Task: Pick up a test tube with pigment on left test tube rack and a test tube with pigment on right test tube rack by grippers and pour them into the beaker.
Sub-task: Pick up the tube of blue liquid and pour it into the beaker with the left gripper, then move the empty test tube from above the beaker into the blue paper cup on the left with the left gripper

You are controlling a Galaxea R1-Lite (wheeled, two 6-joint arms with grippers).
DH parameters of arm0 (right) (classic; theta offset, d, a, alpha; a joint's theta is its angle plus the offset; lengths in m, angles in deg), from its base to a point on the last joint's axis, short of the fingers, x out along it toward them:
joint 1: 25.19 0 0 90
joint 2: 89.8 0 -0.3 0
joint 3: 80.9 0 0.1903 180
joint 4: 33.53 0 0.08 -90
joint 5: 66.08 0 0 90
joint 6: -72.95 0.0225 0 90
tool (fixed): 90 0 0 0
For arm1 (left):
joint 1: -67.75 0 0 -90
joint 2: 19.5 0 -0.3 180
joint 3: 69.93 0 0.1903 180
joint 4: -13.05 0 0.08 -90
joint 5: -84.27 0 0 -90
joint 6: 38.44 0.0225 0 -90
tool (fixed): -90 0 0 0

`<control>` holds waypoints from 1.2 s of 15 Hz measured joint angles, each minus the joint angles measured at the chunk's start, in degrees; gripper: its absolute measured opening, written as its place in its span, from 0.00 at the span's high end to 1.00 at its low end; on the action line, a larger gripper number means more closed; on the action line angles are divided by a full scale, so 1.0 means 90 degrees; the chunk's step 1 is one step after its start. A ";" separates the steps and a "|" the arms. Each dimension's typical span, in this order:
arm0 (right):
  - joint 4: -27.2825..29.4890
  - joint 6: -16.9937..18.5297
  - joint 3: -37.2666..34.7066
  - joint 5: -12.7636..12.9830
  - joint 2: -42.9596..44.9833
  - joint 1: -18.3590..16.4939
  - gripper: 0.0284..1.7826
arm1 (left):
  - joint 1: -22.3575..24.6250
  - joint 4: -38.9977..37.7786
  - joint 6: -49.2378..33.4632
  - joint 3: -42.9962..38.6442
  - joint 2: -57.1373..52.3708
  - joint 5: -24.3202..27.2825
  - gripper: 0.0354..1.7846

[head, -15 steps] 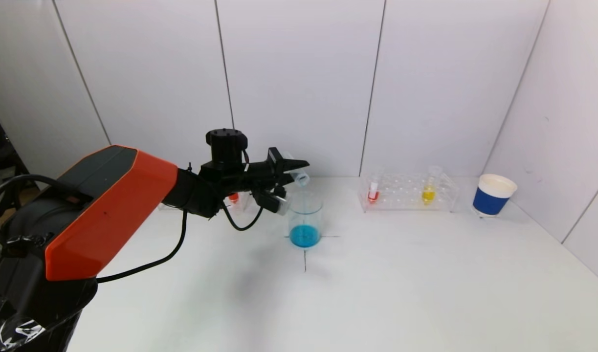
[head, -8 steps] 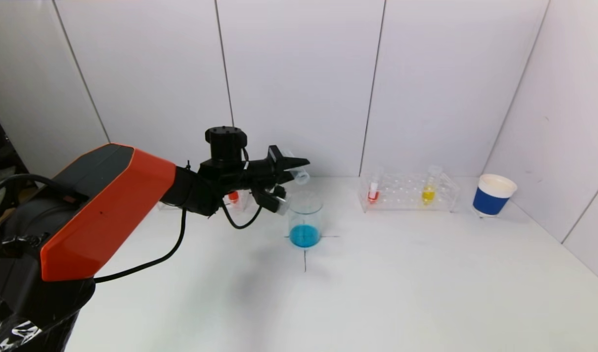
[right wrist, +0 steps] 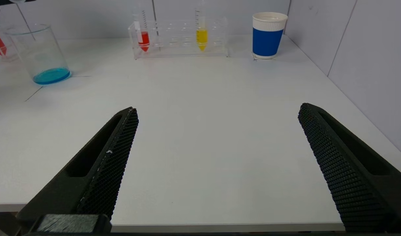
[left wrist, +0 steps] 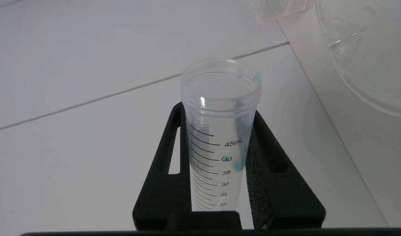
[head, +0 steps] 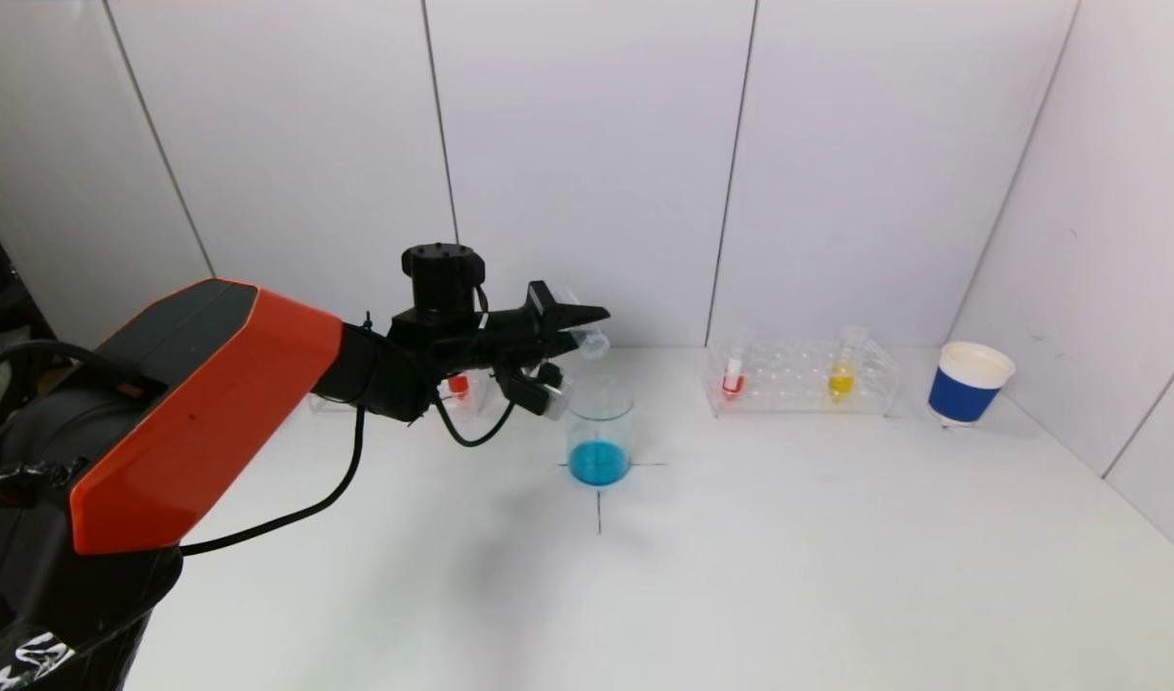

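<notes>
Head view: left rack (head: 471,392) mostly hidden behind left gripper (head: 575,331).

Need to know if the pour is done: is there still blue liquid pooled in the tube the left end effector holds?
No, the tube looks drained, with only a few blue droplets on its wall.

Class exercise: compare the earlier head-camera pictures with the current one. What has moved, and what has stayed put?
The left gripper, shut on the emptied test tube, has hardly moved from above the beaker. The grip is unchanged. The beaker with its blue liquid, the right rack and the paper cup stayed put.
</notes>
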 joint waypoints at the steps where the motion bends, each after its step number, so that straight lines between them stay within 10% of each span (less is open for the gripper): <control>1: 0.0000 0.0003 0.0000 0.0000 0.0000 0.0000 0.00 | -0.0005 0.0000 0.0003 0.0000 0.0000 -0.0007 0.74; 9: 0.0000 0.0003 0.0000 0.0000 0.0000 0.0000 0.00 | 0.0034 -0.0647 -0.1482 0.0253 -0.0020 -0.0677 0.74; 18: 0.0000 0.0003 0.0000 0.0000 0.0000 0.0000 0.00 | 0.0077 -0.1537 -0.5654 0.0922 -0.0856 -0.5006 0.74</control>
